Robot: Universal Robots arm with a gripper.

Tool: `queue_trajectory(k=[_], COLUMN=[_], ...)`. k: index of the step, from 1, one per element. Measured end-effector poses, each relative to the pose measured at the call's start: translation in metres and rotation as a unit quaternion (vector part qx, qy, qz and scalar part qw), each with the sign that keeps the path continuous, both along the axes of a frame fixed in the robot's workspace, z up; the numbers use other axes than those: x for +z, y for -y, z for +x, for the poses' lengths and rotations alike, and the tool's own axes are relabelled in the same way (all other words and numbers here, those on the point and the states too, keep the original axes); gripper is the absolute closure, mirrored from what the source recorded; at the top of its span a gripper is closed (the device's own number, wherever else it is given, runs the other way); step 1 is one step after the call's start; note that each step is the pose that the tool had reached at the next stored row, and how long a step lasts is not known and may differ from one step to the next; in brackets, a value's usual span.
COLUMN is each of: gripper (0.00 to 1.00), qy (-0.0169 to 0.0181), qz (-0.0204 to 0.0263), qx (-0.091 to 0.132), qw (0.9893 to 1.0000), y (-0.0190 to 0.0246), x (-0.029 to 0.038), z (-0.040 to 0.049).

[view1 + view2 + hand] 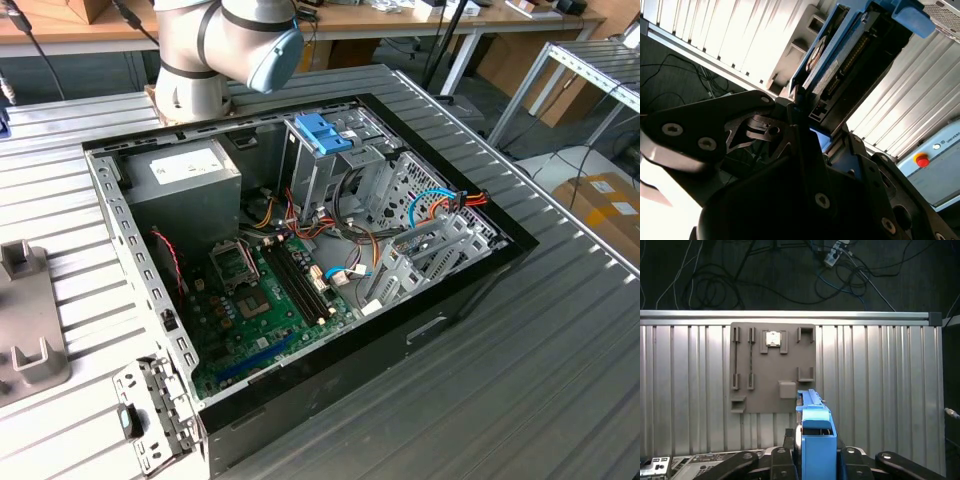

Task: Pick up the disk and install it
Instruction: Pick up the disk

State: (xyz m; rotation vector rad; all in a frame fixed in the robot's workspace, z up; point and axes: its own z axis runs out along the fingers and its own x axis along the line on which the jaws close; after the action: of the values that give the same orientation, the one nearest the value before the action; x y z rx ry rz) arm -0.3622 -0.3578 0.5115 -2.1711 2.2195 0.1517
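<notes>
Table: ribbed metal that spreads across the whole exterior view and carries everything.
Computer case: lies open at the centre of the exterior view with its motherboard exposed. A metal drive cage with a blue latch sits at upper centre.
Arm: its base stands at the top of the exterior view, behind the case.
Fixture plate: grey, with slots and brackets, flat on the table at the exterior view's left edge. In the first wrist view it lies past the disk's end, apart from it.
Disk: held in the gripper in both wrist views, clear of table and plate and not yet in the case. It has a dark metal body, blue side rails and a blue end tab.
Disk handling: judged stiff and dense for its size, with smooth faces likely to be slippery, and fragile to knocks. The flat rail sides look the safest hold, away from the connector edge.
Gripper: black fingers clamped on the disk's two sides, near one end.
</notes>
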Motion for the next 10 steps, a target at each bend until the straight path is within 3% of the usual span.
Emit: queue_trajectory(k=[10], gripper=[0.63], qy=[0.0000], qz=[0.0000], qx=[0.000], qw=[1.0000], y=[0.0069], x=[-0.0003], z=[0.0021])
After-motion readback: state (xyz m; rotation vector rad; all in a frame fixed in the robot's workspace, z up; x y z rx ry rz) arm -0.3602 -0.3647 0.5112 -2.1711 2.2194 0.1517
